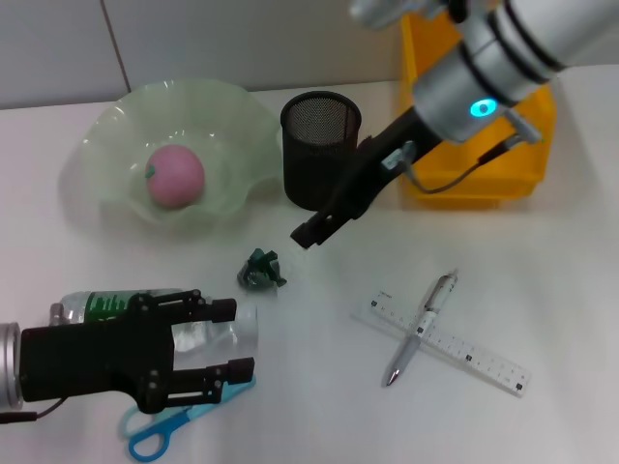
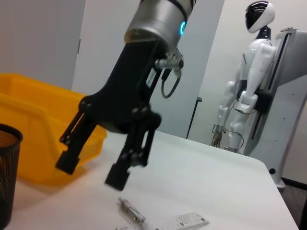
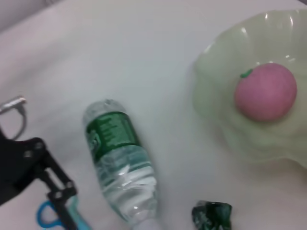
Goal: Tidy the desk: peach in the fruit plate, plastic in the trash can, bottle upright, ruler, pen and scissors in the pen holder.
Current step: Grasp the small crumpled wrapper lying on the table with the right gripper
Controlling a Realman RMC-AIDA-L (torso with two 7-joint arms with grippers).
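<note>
In the head view, the peach (image 1: 175, 176) lies in the green plate (image 1: 116, 126) at upper left, and the black mesh holder (image 1: 320, 148) stands just right of the plate, with the yellow bin (image 1: 503, 169) at upper right. The right gripper (image 1: 311, 233) reaches down from the upper right and hangs at frame centre in front of the holder, above the crumpled green plastic (image 1: 261, 270); its jaws are parted with nothing between them. At lower left the left gripper (image 1: 224, 338) has its jaws wide over the bottle (image 1: 145, 314), which lies on its side, with the blue scissors (image 1: 160, 431) just below. The pen (image 1: 420, 329) lies across the ruler (image 1: 441, 341) at lower right. In the left wrist view, the right gripper (image 2: 91, 172) fills the centre, jaws apart, with the bin (image 2: 43, 129) and holder (image 2: 7, 177) at left and the pen (image 2: 132, 211) and ruler (image 2: 184, 222) at the bottom edge. In the right wrist view, the bottle (image 3: 120, 165) lies at centre, the peach (image 3: 265, 91) in the plate (image 3: 216, 96) at upper right, the plastic (image 3: 212, 215) at the bottom, and the scissors (image 3: 48, 215) at lower left by the left gripper's finger (image 3: 57, 189).
</note>
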